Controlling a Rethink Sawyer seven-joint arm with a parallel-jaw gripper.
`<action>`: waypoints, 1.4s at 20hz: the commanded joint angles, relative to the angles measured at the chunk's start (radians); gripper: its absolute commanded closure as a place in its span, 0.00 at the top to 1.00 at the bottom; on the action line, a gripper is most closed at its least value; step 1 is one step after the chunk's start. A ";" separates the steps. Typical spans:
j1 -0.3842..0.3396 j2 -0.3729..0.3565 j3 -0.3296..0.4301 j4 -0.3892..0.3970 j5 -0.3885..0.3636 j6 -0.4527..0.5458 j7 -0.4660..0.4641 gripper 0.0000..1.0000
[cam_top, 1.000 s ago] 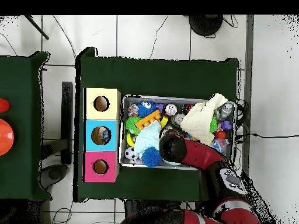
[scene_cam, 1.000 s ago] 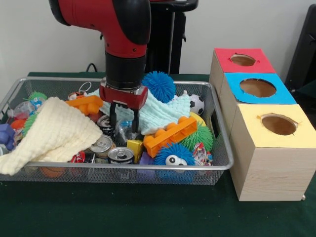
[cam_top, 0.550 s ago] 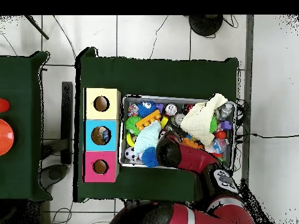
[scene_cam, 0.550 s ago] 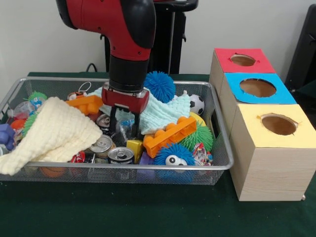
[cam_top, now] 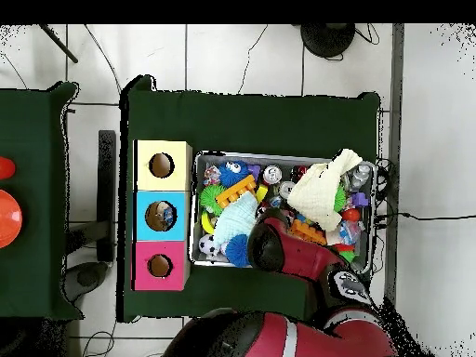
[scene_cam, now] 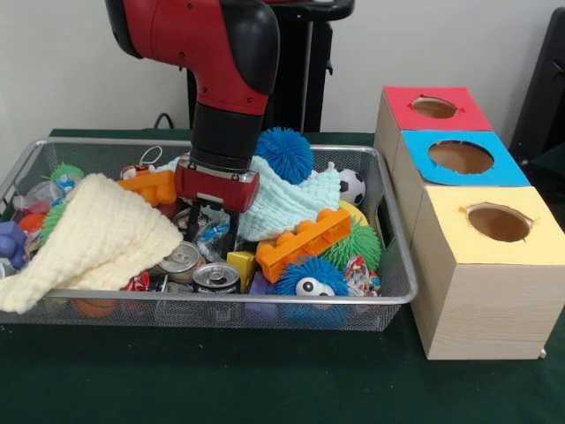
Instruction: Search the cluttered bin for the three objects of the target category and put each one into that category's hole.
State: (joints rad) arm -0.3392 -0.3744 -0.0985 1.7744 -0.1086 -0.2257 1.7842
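Front view: The red and black arm (scene_cam: 221, 62) reaches down into the wire mesh bin (scene_cam: 388, 265), its gripper (scene_cam: 210, 231) lowered among the clutter with the two dark fingers (scene_cam: 193, 225) set a little apart and a crumpled clear wrapper (scene_cam: 212, 235) between them; whether they clamp it cannot be told. Directly below the jaws stand two silver cans (scene_cam: 216, 277), tops up, and a yellow block (scene_cam: 242, 263). Just right of the jaws lies an orange toy brick (scene_cam: 305, 241), with a blue googly-eyed spiky ball (scene_cam: 311, 277) below it and a green spiky ball (scene_cam: 357, 243) further right. Behind the jaws a pale blue cloth (scene_cam: 287, 201) is draped, a blue spiky ball (scene_cam: 285, 154) and a small football (scene_cam: 351, 185) beyond it. Left of the jaws a cream cloth (scene_cam: 93, 240) covers much of the bin. Well to the right, outside the bin, stand three wooden boxes with holes in their tops: red (scene_cam: 435, 108), blue (scene_cam: 461, 157), yellow (scene_cam: 497, 223). No writing on cans or wrappers is readable.

Overhead view: The arm (cam_top: 297, 256) hides the gripper. The bin (cam_top: 197, 260) shows the cream cloth (cam_top: 325, 193) and pale blue cloth (cam_top: 232, 218); the yellow (cam_top: 162, 165), blue (cam_top: 161, 215) and red (cam_top: 160, 266) boxes line its side.
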 commanded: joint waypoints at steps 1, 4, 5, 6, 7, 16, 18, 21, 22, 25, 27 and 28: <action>-0.029 0.052 0.059 0.076 0.021 0.091 0.178 0.00; -0.029 -0.110 0.072 0.142 0.043 0.285 0.148 0.00; -0.028 -0.167 0.077 0.155 0.049 0.354 0.133 0.00; -0.025 -0.217 0.081 0.163 0.058 0.417 0.122 0.00; -0.021 -0.258 0.085 0.168 0.067 0.473 0.115 0.00; 0.046 -0.462 0.074 0.103 0.138 0.844 0.140 0.00; 0.076 -0.483 0.046 0.061 0.138 0.911 0.157 0.00; 0.111 -0.515 0.016 0.011 0.135 1.007 0.181 0.00; 0.120 -0.520 0.008 -0.005 0.137 1.027 0.190 0.00; 0.185 -0.530 -0.046 -0.034 0.131 1.002 0.269 0.00; 0.236 -0.518 -0.087 -0.066 0.125 0.992 0.326 0.00; 0.251 -0.506 -0.096 -0.082 0.133 0.995 0.344 0.00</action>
State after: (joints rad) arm -0.1536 -0.8605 -0.1478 1.8079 -0.0086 0.6975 1.7918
